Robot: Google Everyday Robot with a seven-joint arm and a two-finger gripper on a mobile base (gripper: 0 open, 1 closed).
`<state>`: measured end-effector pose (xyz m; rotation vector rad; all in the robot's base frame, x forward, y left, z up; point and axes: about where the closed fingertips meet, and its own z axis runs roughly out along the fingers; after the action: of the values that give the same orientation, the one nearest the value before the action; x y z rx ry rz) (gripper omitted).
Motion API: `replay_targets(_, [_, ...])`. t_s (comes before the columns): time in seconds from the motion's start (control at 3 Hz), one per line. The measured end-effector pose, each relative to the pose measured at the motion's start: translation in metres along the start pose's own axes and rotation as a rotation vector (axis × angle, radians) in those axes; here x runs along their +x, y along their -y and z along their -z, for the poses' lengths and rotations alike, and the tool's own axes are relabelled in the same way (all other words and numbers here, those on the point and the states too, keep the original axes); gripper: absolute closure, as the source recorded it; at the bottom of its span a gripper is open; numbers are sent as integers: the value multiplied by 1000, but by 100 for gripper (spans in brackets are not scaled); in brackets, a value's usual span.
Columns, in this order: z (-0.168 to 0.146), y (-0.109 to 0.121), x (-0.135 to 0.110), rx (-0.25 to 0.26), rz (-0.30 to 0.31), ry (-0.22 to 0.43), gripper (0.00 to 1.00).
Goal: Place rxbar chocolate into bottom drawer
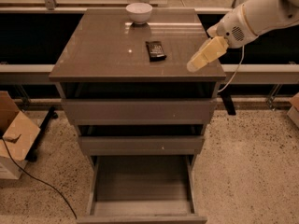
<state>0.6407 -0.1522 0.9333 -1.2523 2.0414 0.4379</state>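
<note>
The rxbar chocolate [155, 50], a flat black bar, lies on the top of the grey-brown cabinet [103, 55], right of the middle. The bottom drawer [140, 185] stands pulled out and its grey tray holds nothing. My gripper [192, 66] hangs over the cabinet top's right front part, to the right of the bar and apart from it, with its pale fingers pointing down and left. It holds nothing.
A white bowl [139, 12] stands at the back of the cabinet top. The two upper drawers [140, 111] are pushed in. A cardboard box [14, 139] and a black cable [42, 183] lie on the floor at the left. A rail runs behind the cabinet.
</note>
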Motion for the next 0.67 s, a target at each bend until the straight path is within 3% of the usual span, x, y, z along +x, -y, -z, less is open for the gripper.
replay_targets(0.67, [-49, 16, -14, -25, -35, 77, 0])
